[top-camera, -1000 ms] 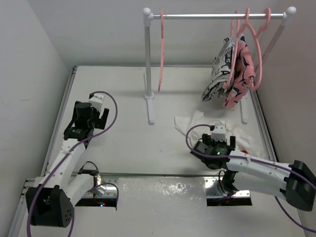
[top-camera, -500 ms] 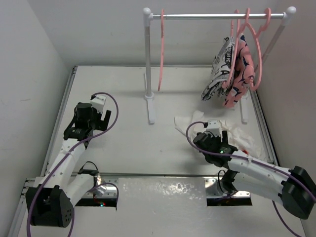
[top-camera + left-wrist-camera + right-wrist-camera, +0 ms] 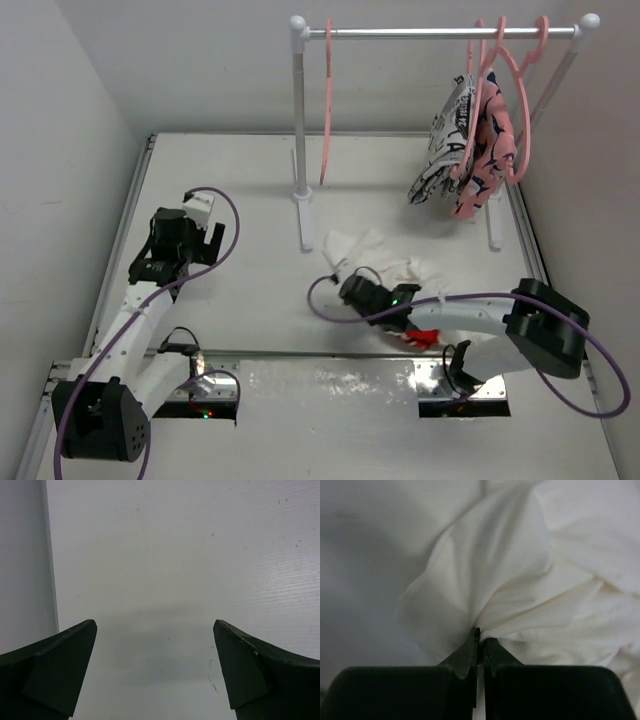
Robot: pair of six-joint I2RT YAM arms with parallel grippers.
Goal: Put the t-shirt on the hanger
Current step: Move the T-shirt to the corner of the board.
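White table (image 3: 230,180), crumpled t-shirt (image 3: 380,252) (red showing), pale walls (image 3: 60,120), rail (image 3: 400,32).

the t-shirt (image 3: 378,252) lies on the table (image 3: 230,160) just right of its middle, in front of the rack (image 3: 299,120) standing along the far edge, whose rail carries the hanger (image 3: 327,100) near its left end and two hung garments (image 3: 465,150) towards the far right corner.
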